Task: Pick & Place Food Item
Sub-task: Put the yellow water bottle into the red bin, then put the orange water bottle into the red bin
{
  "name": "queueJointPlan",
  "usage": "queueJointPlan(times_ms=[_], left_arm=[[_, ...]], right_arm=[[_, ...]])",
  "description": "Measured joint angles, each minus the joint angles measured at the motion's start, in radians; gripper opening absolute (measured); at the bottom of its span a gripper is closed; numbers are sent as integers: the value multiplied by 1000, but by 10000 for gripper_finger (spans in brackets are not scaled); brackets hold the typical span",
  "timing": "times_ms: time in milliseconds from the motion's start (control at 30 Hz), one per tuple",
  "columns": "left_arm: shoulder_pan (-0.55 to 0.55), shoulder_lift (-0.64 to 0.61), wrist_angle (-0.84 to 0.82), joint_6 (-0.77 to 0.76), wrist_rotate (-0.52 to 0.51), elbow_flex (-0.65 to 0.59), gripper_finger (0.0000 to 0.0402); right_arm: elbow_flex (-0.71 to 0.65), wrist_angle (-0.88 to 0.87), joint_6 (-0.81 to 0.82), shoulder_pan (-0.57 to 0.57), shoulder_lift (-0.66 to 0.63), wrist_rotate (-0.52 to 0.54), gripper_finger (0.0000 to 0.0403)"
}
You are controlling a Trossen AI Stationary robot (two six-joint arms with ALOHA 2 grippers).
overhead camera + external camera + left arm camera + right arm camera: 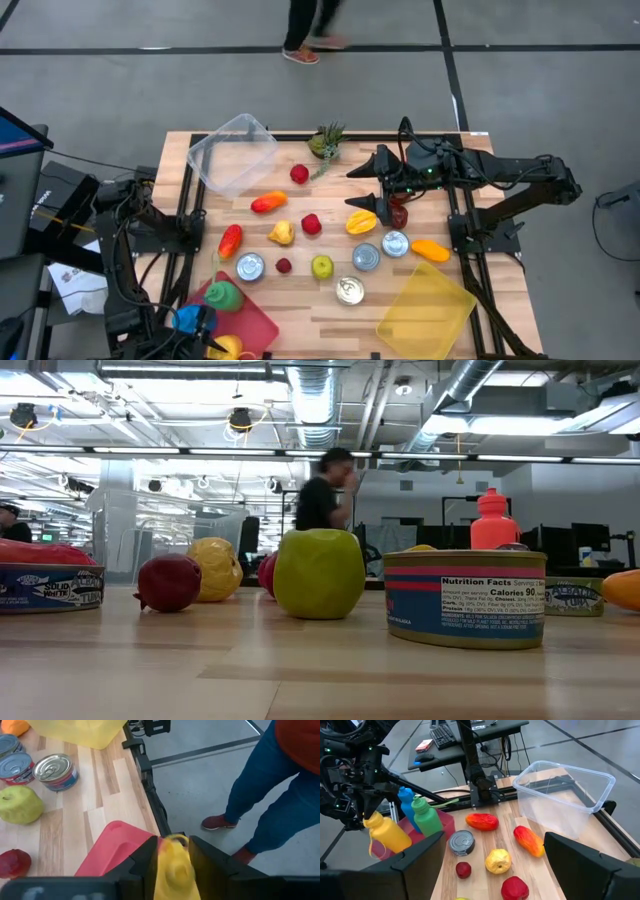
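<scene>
- I have the left gripper [170, 862] at the near left corner of the table [300, 320], over the edge of the red bin [262, 322].
- Its fingers [145, 865] sit tight on either side of a yellow bottle [172, 870]; in the right wrist view I see that bottle [387, 834] tilted and lifted over the bin.
- A green bottle [224, 296] and a blue bottle [190, 319] stand upright in the red bin, just beside each other.
- My right gripper [362, 185] hangs over the far middle of the table, its fingers spread wide with nothing between them.
- Loose food lies between the two arms: a green apple [322, 267], a yellow lemon-like fruit [281, 233], small red fruits [311, 224], and a red-orange pepper [268, 203].
- Three tins [350, 291] sit near the apple, and a fourth tin [250, 267] lies to its left.
- A clear bin [233, 153] sits at the far left corner, a yellow bin [424, 310] at the near right.
- A person's legs [270, 805] stand on the floor just off the table's near edge.
</scene>
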Motion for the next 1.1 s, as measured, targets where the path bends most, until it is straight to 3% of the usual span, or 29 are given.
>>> queueJointPlan(times_ms=[333, 500, 633, 767, 933, 1100], left_arm=[[5, -60, -17, 0, 0, 0, 183], [21, -206, -16, 37, -110, 0, 210], [45, -344, -15, 137, -249, 0, 214], [94, -470, -8, 223, -365, 0, 210], [187, -585, -8, 228, -393, 0, 209], [254, -636, -1, 308, -392, 0, 208]], right_arm=[[0, 2, 0, -1, 0, 26, 329], [0, 6, -3, -35, -17, 171, 329], [2, -38, -50, -131, -47, 332, 329], [-5, -226, -11, -289, -54, 356, 329], [-121, -410, 71, -436, -110, 520, 329], [-281, -405, 150, -493, -266, 546, 329]])
